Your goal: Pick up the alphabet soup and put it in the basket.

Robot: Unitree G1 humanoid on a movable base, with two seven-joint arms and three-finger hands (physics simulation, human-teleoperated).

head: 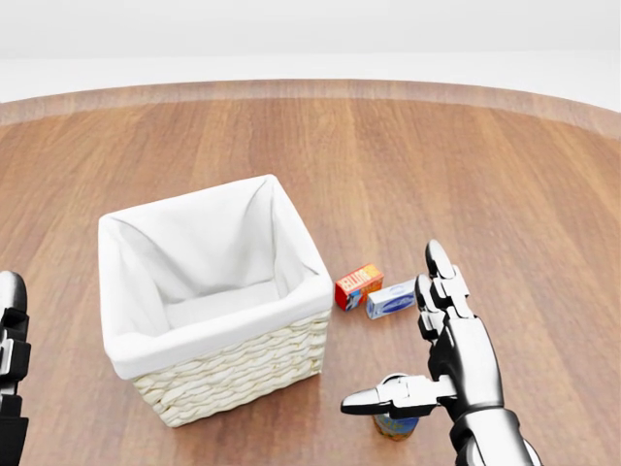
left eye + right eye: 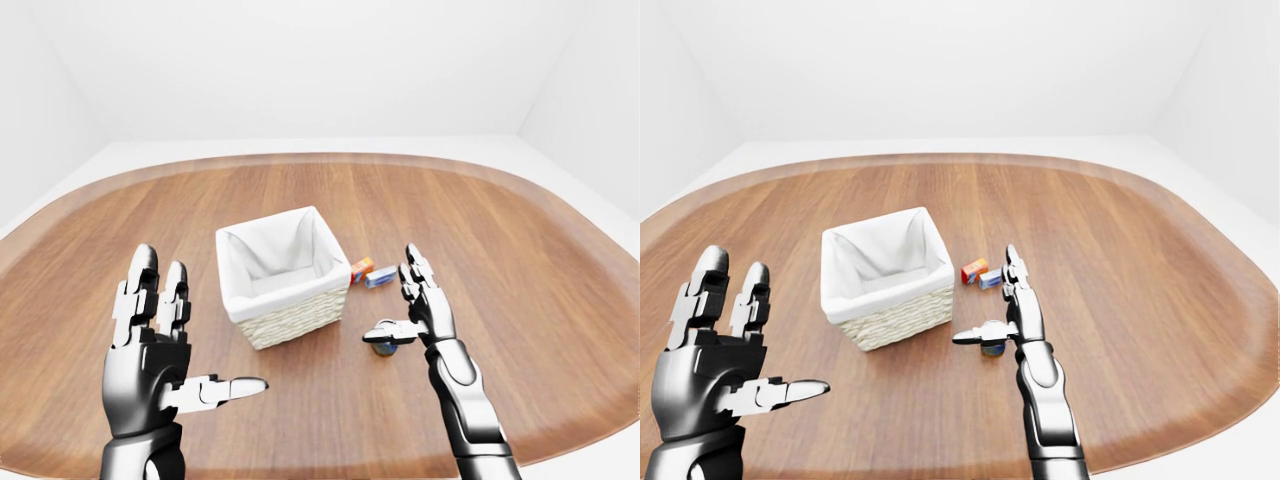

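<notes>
A wide wooden table with rounded corners fills most of the scene, its grain running from near to far; a paler band rims its edge; beyond it lie a white floor and plain white walls. Right of the table's middle, two small boxes lie flat on the wood, touching or nearly so; the left one is an orange-red box with pale lettering too small to read; the right one is a pale blue-and-white box, set slightly nearer.
</notes>
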